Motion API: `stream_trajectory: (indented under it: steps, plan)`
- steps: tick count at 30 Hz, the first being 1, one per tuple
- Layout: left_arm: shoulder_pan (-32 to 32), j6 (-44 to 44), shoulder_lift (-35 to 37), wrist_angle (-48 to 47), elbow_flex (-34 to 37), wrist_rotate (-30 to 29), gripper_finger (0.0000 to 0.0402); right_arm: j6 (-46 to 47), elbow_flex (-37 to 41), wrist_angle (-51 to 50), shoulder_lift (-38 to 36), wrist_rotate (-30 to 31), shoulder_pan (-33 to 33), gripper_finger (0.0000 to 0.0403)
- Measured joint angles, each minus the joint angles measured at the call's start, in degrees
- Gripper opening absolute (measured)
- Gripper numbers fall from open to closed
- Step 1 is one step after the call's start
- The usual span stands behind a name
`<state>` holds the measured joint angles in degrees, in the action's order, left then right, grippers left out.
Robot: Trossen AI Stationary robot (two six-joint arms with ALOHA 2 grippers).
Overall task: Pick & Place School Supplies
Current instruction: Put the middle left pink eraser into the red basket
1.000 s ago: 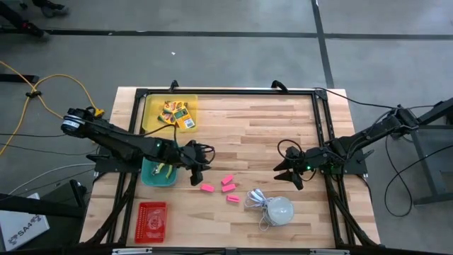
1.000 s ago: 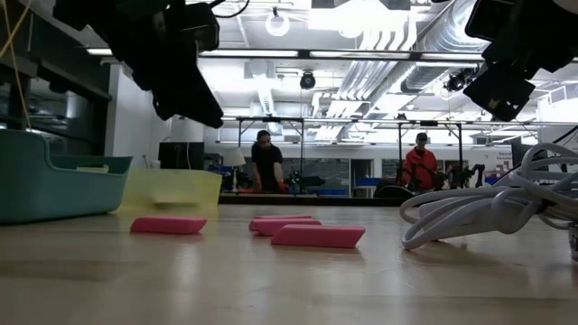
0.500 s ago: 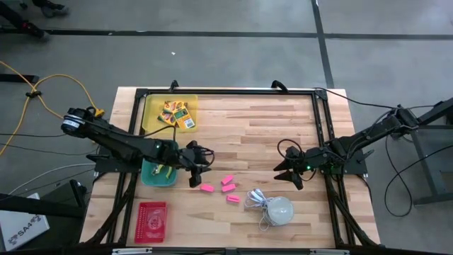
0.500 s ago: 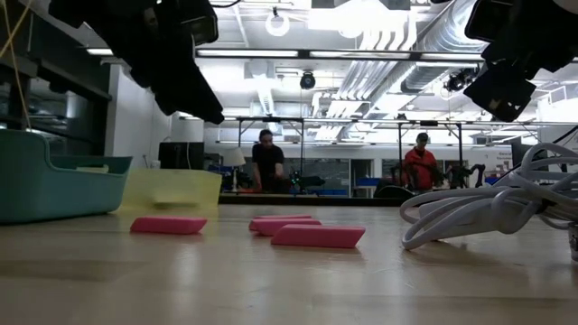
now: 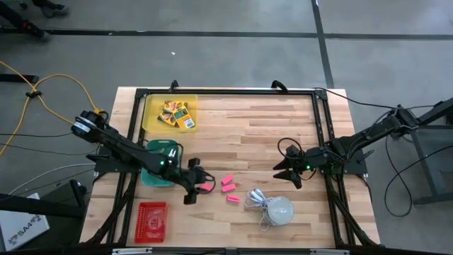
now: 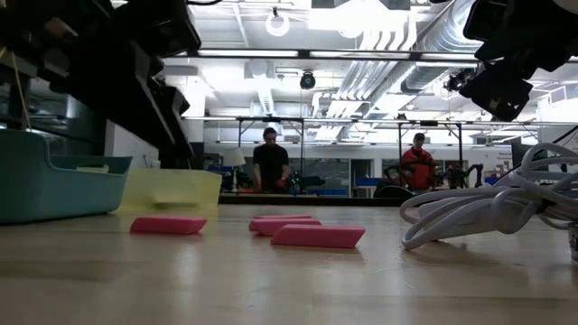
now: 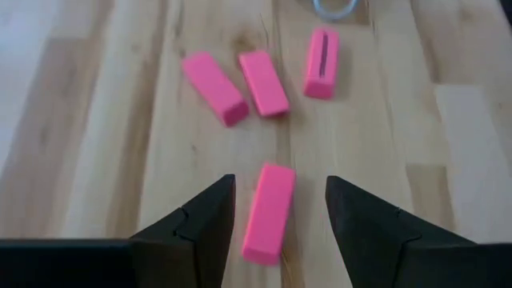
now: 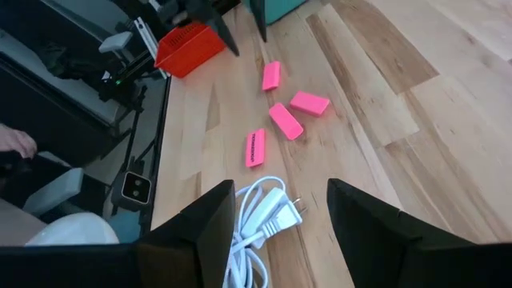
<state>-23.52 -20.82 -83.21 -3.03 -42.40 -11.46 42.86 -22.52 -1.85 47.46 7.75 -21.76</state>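
Left claw (image 7: 278,220): fingers half open, hanging some way above the surface (image 5: 262,134) with one pink eraser (image 7: 268,212) lying below the gap between them, not yet pinched.
Eraser alignment: its long side runs roughly along the gap between the fingers, slightly tilted, with little room on either side.
Other erasers: three more (image 7: 264,72) lie ahead of the left claw, two touching or nearly so, the third just beside them.
Right claw (image 8: 280,232): half open, empty, waiting above the surface with the white cord (image 8: 260,220) just ahead of it and the erasers farther out.
Teal bin (image 5: 159,166): just behind the left claw, largely covered by the arm; its contents cannot be made out.
Yellow tray (image 5: 152,106): well behind the left claw, holding small yellow-and-green boxes (image 5: 177,113).
Red basket (image 5: 151,221): near the left claw, off to its side at the surface edge.
White dome (image 5: 280,210): with its coiled cord, near the right claw; not a task item.
Step, as judged: closing on the nearest eraser for a lift to a container.
Risk, tilt: a fingertip may land on the eraser's top, pressing or skidding it away.
Risk, height: closing too high would slide over the low block and come up empty.
Risk, neighbours: a push forward could shove it into the three beyond.
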Motion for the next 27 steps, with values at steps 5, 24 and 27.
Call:
stream_trajectory:
  steps: [5, 24, 27]
  plan:
    - [-1.05, 0.02, -2.95, -0.97, -2.07, 1.98, 0.0191, 3.04, 0.00, -0.02, 0.00, 0.02, 0.00, 0.0190]
    - [-0.55, 5.77, -11.37, -13.03, -8.88, 1.76, 0.0191, 4.92, 0.00, -0.07, 0.01, 0.26, 0.00, 0.0190]
    - [-0.57, 6.45, -12.56, -13.38, -8.86, 1.94, 0.0191, 4.93, 0.00, -0.04, 0.02, 0.26, 0.00, 0.0190]
